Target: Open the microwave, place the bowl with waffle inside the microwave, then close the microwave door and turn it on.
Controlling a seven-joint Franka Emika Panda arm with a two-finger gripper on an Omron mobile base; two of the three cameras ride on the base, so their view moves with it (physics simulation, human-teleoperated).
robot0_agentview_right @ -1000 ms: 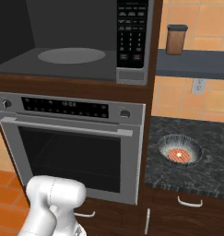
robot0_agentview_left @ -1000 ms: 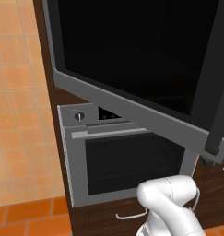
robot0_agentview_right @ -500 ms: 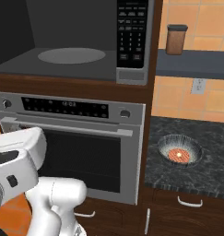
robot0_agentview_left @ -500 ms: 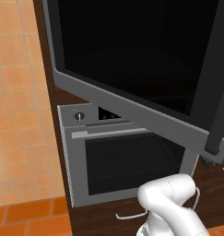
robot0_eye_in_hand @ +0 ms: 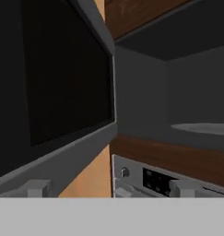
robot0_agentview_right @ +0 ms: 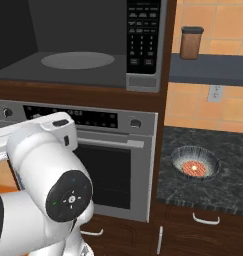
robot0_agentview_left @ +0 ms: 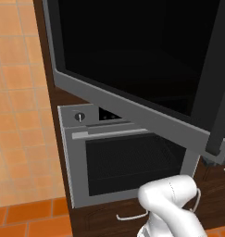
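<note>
Your door (robot0_agentview_left: 132, 60) hangs open beside the microwave (robot0_agentview_right: 93, 45) (turntable bare), jaws wide and holding nothing; next, I judge, push the door further open.

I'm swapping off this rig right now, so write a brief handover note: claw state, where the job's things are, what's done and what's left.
Claw: open, holding nothing, facing the hinge side of the microwave.
Microwave door: only partly open to the left. The cavity holds just the round turntable.
Bowl with waffle: sits on the dark counter to the right of the silver oven, untouched.
Keypad: on the microwave's right edge.
Done: door partly opened.
Left: push the door wider, pick up the bowl, set it on the turntable, close the door, turn the microwave on.
</note>
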